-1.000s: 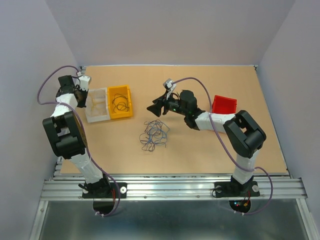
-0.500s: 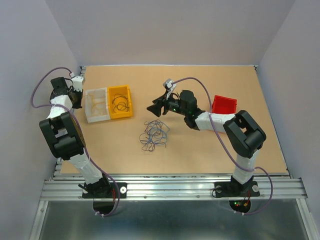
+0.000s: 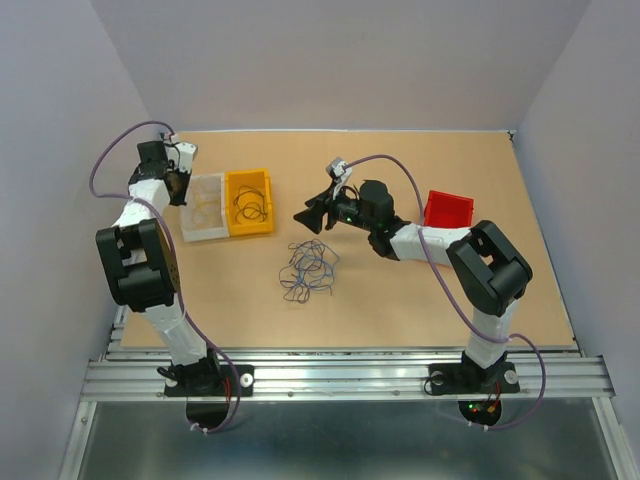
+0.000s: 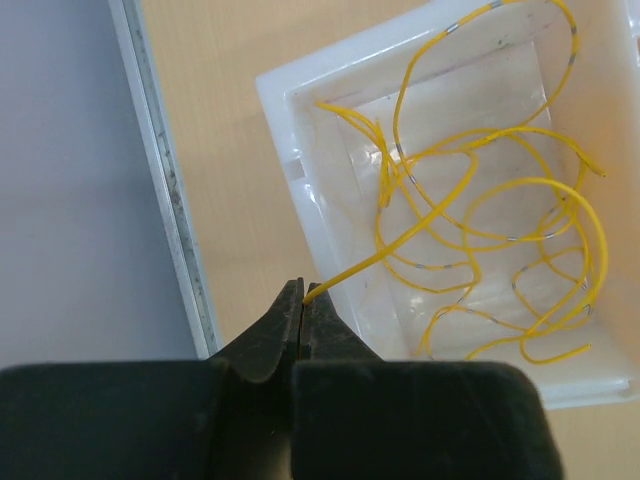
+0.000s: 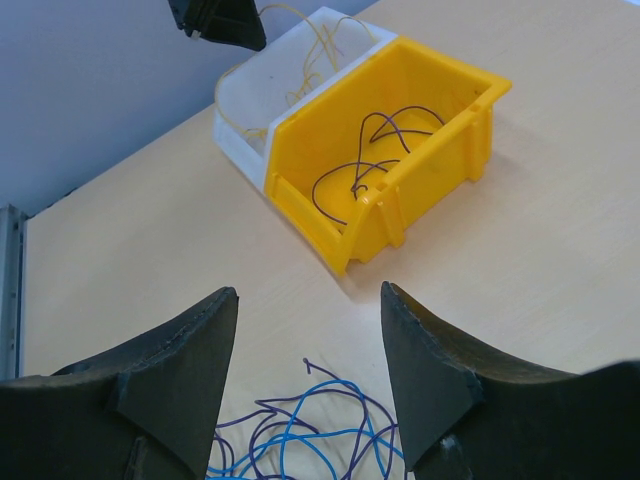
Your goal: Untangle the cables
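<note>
Found the left fingers [image 4: 303, 305] closed tight at the far left, pinching the end of a yellow wire [image 4: 380, 252] right at the outer wall of a white bin [image 4: 285, 130]. Could not tell whether the fingertips touched that wall. Traced the wire over the rim and down among other yellow loops lying in the bin. Saw a yellow bin [image 5: 440, 150] touching the white one's right side, with a few dark wires [image 3: 246, 208] coiled inside. Located the cables [image 3: 308, 270] right of the bins, near the middle of the surface [image 3: 400, 300]: a loose tangle of thin dark blue and purple loops, lying flat, gripped by nothing and apart from both bins. Spotted the right fingers [image 3: 308, 215] just behind the tangle, hovering above the surface, spread apart and empty, tips aimed left toward the yellow bin. Noted a red bin [image 3: 447, 210] farther right, beside the right arm, contents out of view.
</note>
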`<act>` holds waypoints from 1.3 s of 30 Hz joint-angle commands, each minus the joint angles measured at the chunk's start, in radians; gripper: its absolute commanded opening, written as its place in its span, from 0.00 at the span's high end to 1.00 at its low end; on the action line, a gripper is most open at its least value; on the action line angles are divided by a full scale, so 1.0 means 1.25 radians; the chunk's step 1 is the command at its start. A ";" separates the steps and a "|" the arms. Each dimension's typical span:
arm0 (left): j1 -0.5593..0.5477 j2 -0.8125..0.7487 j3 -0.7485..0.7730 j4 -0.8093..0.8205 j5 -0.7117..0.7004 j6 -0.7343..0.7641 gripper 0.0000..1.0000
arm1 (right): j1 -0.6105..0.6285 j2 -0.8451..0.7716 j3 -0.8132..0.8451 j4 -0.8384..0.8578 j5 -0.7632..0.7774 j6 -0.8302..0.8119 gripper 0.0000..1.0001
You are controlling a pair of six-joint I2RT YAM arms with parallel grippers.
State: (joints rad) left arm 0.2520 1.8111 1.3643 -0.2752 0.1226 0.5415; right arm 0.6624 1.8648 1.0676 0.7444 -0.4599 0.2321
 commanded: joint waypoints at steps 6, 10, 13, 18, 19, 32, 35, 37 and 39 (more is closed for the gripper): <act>-0.075 0.085 0.060 -0.002 -0.056 -0.059 1.00 | 0.003 -0.032 0.020 0.019 0.003 -0.013 0.36; -0.092 0.094 0.076 0.008 -0.084 -0.074 1.00 | 0.001 -0.035 0.012 0.018 0.006 -0.018 0.36; -0.094 0.067 0.078 0.018 -0.119 -0.083 1.00 | 0.003 -0.041 0.010 0.016 0.012 -0.021 0.35; -0.095 0.000 0.067 0.025 -0.163 -0.098 1.00 | 0.003 -0.045 0.004 0.012 0.022 -0.027 0.35; -0.094 -0.020 0.065 0.023 -0.161 -0.101 1.00 | 0.001 -0.046 0.004 0.012 0.023 -0.027 0.35; -0.156 -0.080 0.061 -0.047 -0.129 -0.125 1.00 | 0.001 -0.052 -0.001 0.007 0.027 -0.031 0.35; -0.157 -0.117 0.072 -0.083 -0.102 -0.147 1.00 | 0.001 -0.052 -0.001 0.006 0.028 -0.032 0.35; -0.157 -0.125 0.085 -0.117 -0.076 -0.169 1.00 | 0.001 -0.052 -0.002 0.006 0.028 -0.032 0.35; -0.157 -0.130 0.111 -0.183 -0.027 -0.180 1.00 | 0.003 -0.054 -0.002 0.006 0.029 -0.034 0.35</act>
State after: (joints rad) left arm 0.0521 1.7374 1.4178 -0.3927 0.0013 0.3634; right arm 0.6624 1.8458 1.0668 0.7319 -0.4362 0.2058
